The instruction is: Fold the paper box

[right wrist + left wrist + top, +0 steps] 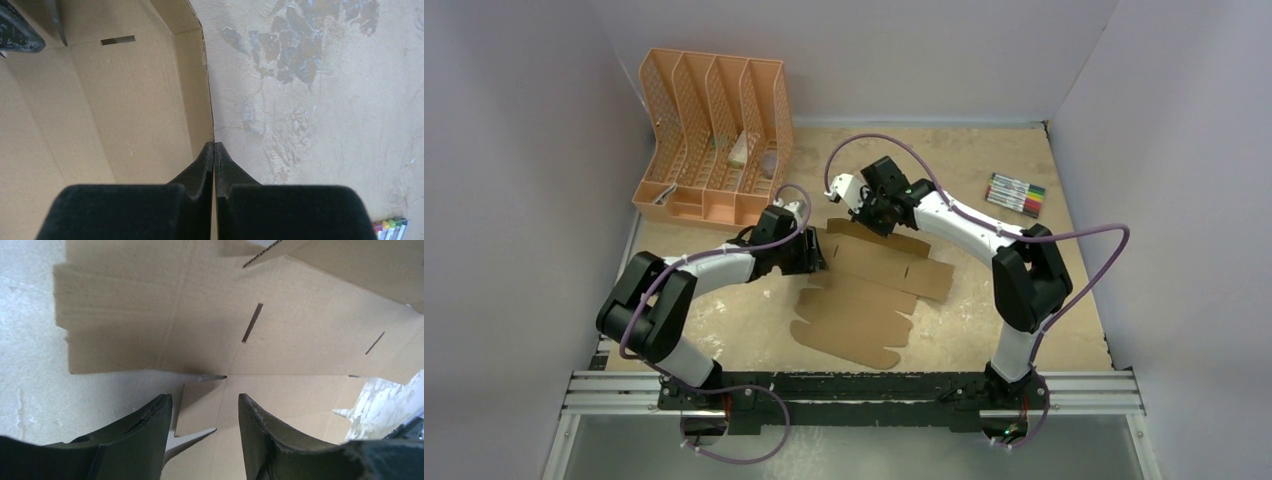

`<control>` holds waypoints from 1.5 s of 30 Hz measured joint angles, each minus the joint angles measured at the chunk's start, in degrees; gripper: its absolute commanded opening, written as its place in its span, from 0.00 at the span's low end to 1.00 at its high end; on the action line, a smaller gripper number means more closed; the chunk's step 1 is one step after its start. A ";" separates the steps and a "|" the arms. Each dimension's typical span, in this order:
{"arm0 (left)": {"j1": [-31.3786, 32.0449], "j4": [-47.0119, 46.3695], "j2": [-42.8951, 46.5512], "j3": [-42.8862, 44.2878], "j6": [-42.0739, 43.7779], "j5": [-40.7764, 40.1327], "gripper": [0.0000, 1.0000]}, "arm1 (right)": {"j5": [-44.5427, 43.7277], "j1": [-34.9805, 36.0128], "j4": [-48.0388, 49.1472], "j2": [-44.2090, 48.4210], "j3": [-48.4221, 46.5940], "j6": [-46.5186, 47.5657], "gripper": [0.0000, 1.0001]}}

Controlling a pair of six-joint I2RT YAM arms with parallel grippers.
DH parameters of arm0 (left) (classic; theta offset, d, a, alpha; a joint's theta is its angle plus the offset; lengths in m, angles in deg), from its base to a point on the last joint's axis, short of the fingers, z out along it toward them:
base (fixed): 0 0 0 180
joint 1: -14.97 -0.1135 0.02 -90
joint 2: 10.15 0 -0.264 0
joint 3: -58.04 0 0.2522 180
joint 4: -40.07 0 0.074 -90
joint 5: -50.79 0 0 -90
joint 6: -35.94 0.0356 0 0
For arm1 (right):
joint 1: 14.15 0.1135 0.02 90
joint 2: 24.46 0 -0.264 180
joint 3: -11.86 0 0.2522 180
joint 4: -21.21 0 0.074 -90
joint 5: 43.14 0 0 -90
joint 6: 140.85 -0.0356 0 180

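Observation:
The paper box (869,295) is a flat brown die-cut sheet with scalloped flaps, lying mid-table. Its far panel is lifted upright. My right gripper (864,210) is at that far panel. In the right wrist view the right gripper (214,145) is shut on the thin top edge of the raised panel of the paper box (125,110). My left gripper (814,252) is at the sheet's left edge. In the left wrist view the left gripper (205,397) is open, and a small tab of the paper box (280,325) lies between its fingers, ungripped.
A peach-orange slotted organizer (714,135) stands at the back left. A set of coloured markers (1014,195) lies at the right, also seen as markers (392,226) in the right wrist view. White walls enclose the table on three sides.

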 measured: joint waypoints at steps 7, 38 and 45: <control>0.02 0.44 -0.28 0.04 -1.14 3.58 0.46 | -2.23 0.00 1.75 0.94 0.13 0.04 0.00; -5.66 9.92 9.46 7.06 5.29 -0.07 0.48 | -7.96 2.27 6.43 7.85 6.80 1.51 0.00; -8.26 15.21 5.07 14.97 15.04 -0.37 0.51 | -7.85 2.73 6.84 9.55 8.66 4.81 0.00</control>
